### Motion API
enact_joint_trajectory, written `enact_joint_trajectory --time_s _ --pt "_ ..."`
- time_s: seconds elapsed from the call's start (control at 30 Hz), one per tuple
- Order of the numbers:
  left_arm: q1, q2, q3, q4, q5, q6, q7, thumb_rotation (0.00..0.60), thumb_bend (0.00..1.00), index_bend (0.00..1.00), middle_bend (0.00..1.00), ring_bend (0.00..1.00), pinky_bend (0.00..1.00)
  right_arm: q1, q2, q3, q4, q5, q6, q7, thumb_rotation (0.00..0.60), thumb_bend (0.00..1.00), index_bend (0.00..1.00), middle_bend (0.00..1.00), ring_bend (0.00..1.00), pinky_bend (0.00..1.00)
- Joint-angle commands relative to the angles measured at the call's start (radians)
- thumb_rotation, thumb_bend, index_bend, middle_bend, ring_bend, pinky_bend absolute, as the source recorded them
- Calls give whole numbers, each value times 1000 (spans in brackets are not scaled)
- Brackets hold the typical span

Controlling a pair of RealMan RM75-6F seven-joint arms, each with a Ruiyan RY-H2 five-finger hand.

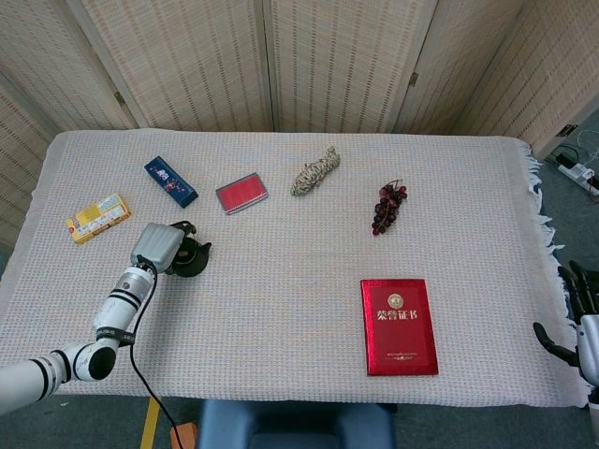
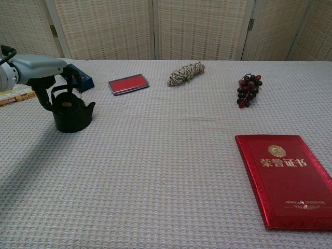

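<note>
black teapot on the left part of the desk in the head view, mostly hidden under the left robot hand, only its dark rim, handle and spout showing beside the grey palm. hard to tell from up here how the fingers lie. further left, a yellow packet; behind, a blue box, then a red ink pad, a coil of rope and a bunch of dark grapes along the far half. near the front right, a red certificate book lying flat. right robot hand off the right edge of the desk, well apart from everything, fingers spread and holding nothing. in the chest view, black teapot upright at the left, spout to the right, left robot hand above it with dark fingers curled down round the arched handle, not gripping it. red ink pad, coil of rope and bunch of dark grapes across the back, red certificate book at lower right; right robot hand out of this view.
</note>
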Motion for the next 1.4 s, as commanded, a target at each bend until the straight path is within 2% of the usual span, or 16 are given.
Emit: enact_joint_trajectory --time_s 0.03,0.4,0.7,1.03,1.23,1.4 --pt "24 27 18 -38 39 37 -8 600 165 252 326 812 725 2 -1 0 1 -1 -2 0 600 304 0 66 248 61" --pt "29 6 17 7 43 32 -29 600 166 229 257 796 725 -1 3 0 -11 -2 2 -7 600 304 0 66 257 61" --pt "48 27 32 -35 63 49 -28 600 166 229 256 797 725 1 2 0 -12 -1 -2 -10 600 304 0 66 260 62" --pt "43 -12 37 25 38 12 -28 600 166 230 256 798 725 -3 2 0 -11 2 0 -7 600 304 0 66 263 76" --pt "44 -11 39 17 30 5 -26 600 165 230 256 801 725 0 -1 1 -7 1 -2 -7 600 304 0 66 264 77" --pt "57 3 27 -13 57 47 -45 600 165 231 256 798 725 1 1 2 -8 1 -3 -9 600 304 0 66 264 77"
